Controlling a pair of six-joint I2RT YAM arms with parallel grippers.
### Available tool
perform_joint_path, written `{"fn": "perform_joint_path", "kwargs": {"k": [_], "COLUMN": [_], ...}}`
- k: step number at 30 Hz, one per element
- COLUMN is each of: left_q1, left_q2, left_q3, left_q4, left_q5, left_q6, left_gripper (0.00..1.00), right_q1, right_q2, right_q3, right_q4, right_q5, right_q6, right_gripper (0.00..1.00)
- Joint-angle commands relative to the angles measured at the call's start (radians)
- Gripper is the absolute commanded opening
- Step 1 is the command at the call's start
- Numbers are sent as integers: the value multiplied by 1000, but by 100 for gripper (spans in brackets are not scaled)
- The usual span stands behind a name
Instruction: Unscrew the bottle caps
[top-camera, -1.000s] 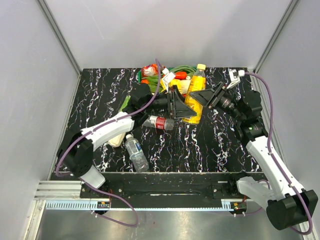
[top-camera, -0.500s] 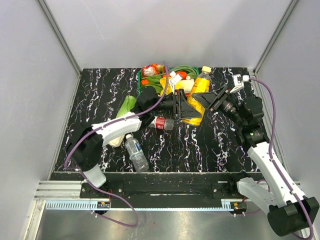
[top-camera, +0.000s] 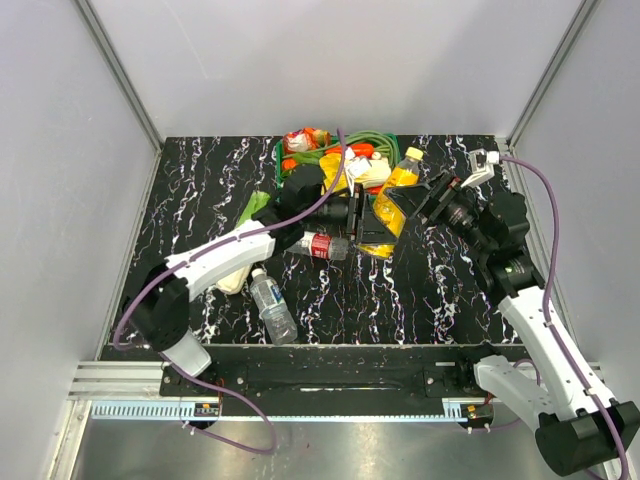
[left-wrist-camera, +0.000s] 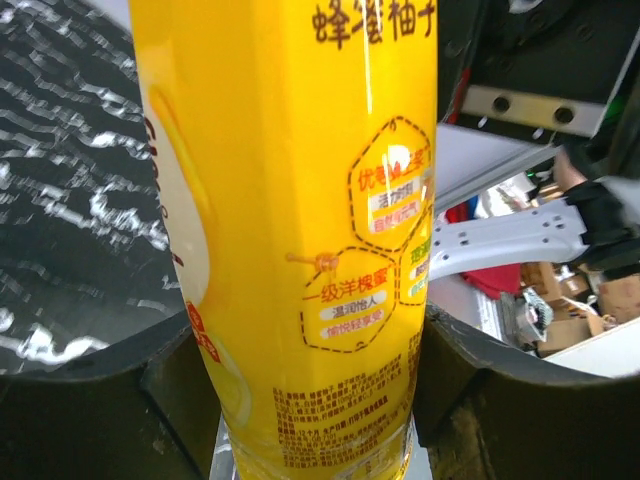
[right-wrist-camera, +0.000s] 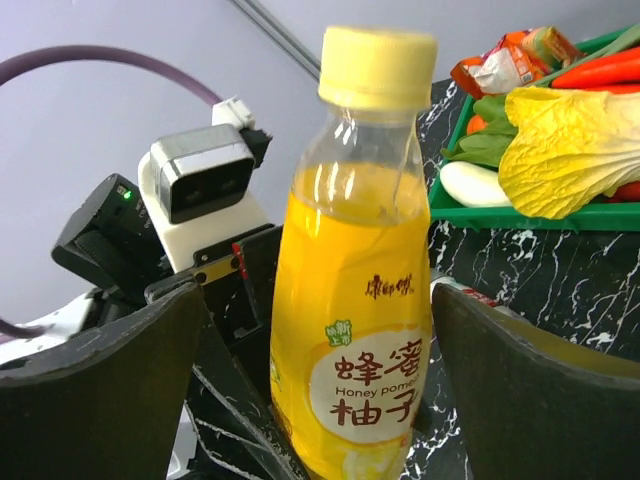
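While the left hand (top-camera: 362, 214) clamps the lower body of the yellow bottle (right-wrist-camera: 350, 300), the right hand (top-camera: 403, 203) stands spread either side of it (not touching), the yellow cap (right-wrist-camera: 378, 65) screwed on top, over the bench (top-camera: 200, 190).

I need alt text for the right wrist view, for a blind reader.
A bottle of yellow drink, yellow cap on, is centred between the dark fingers of the open right gripper, untouched by them. Behind it the left gripper holds its lower part; a green tray of vegetables is at upper right.
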Motion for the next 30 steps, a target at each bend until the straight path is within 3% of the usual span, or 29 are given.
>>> {"fn": "perform_joint_path", "kwargs": {"k": [1,5,12,19,30], "left_q1": [8,6,-8,-78,-219], "left_q2": [-132,-214,-359,-493,-447], "left_q3": [70,46,-85,-247,-272], "left_q4": [-347,-556,-740,-757,-795], "left_q5": [-132,-299,-549,-750,-991], "left_q6": [275,402,474,408,352], "left_gripper": [36,36,38,38,38], "right_q1": [5,5,5,10,142], "right_q2": [-22,1,88,131,309], "right_q3": [75,83,80,104,141], "right_q4": [-60,-112,-48,-69,-144], "right_q5": [38,80,15,5,-11], "right_q6": [-76,-25,42,30,28], "right_gripper": [100,100,100,100,98]}}
